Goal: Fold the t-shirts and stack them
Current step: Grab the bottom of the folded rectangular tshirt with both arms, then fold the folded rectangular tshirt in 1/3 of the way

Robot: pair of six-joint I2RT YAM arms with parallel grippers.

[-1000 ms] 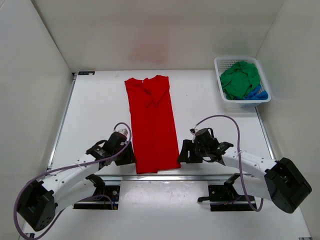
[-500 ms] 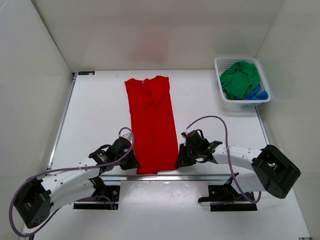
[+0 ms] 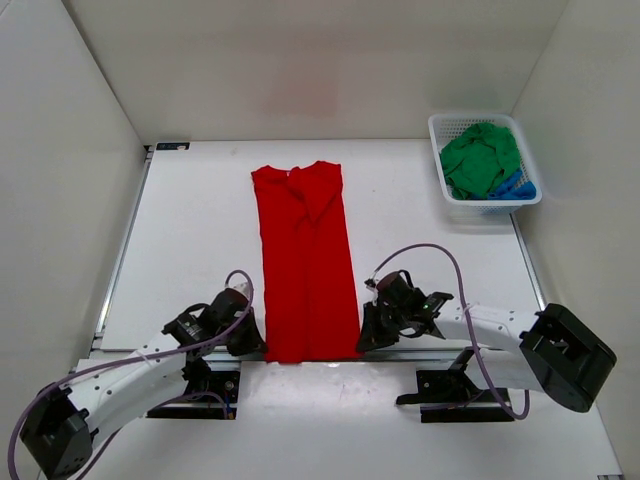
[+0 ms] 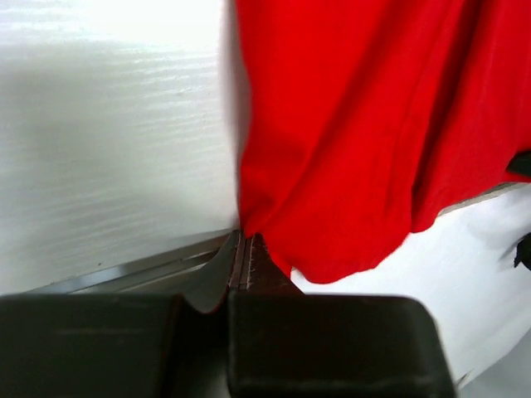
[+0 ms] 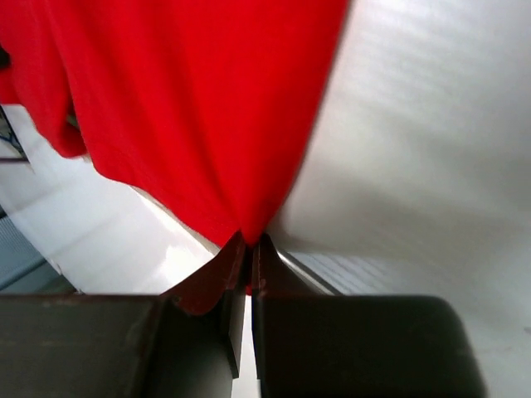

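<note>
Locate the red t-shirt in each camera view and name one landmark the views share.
Top external: red t-shirt lies lengthwise mid-picture, hem toward the bottom.
Left wrist: red t-shirt fills the upper right.
Right wrist: red t-shirt fills the upper left.
Shared landmark: the metal rail by the hem.

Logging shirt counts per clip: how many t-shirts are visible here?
3: red t-shirt stretched out mid-table; green t-shirt and blue t-shirt bunched in the basket. More could hide underneath.

The overhead view is lit brightly and evenly, with only soft shadows. In the wrist views the table (image 4: 108, 124) beyond the fingers (image 4: 274, 282) is washed out by glare, but the fingers themselves are sharp.
</note>
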